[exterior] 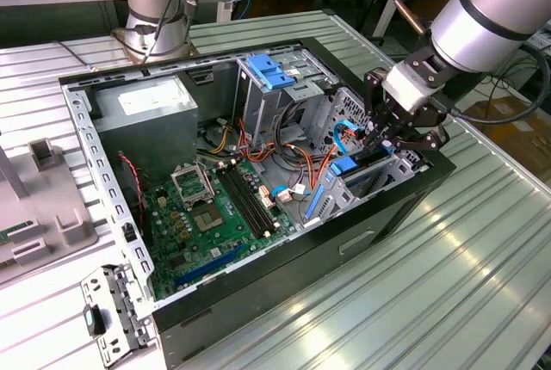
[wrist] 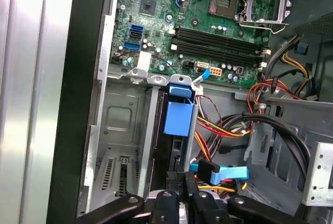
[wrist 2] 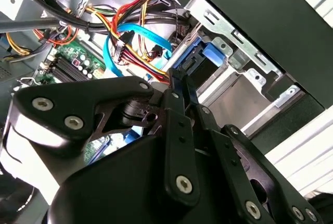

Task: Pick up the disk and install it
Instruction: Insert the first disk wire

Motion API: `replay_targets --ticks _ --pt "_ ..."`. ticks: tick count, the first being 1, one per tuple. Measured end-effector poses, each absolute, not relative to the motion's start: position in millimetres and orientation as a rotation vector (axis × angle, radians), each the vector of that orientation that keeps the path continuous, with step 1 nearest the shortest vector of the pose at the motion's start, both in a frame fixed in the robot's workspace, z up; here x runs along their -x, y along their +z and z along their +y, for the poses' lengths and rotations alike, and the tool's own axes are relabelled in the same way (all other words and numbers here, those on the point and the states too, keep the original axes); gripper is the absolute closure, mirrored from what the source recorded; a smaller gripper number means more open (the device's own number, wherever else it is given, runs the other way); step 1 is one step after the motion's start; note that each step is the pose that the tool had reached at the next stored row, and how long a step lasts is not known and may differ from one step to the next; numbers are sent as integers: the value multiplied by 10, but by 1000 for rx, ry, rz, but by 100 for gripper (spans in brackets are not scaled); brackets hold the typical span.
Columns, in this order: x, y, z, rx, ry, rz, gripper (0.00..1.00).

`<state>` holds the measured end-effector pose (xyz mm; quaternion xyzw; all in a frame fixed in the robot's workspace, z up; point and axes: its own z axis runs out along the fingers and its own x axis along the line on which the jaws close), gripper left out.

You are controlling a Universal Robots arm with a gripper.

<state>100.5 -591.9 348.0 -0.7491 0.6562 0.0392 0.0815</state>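
Your end effector [exterior: 385, 139] is down inside the open case [exterior: 284, 258], at the drive bay [exterior: 366, 182] by the front wall on the exterior view's right. In both wrist views its black fingers [wrist 2: 182, 91] come close together on the upper edge of the disk [wrist: 177, 130], which stands on edge in the bay. They look nearly closed on that edge, but you cannot tell for certain that they clamp it, since the linkage hides the contact.

In the first wrist view you see the disk as a dark slab with a blue rail [wrist: 179, 119] down its side, sitting in the slot between the bay's metal walls. A blue tab [wrist: 181, 91] sits at its far end, near the motherboard [wrist: 208, 31]. In the second wrist view the blue rail [wrist 2: 195, 60] lies just beyond the fingertips, with the bay's metal wall beside it.

A blue data cable [wrist: 221, 173] and a bundle of red, yellow and black wires [wrist 2: 138, 23] run just beside the end effector. Across the case stand the grey power supply [exterior: 146, 120] and a tall cage with a blue latch [exterior: 271, 70]. The case rests on the ribbed metal bench [exterior: 448, 275].
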Motion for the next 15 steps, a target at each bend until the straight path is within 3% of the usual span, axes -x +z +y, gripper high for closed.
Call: replay_targets --ticks 15 --pt "-1005 3480 -5920 2161 108 2042 83"
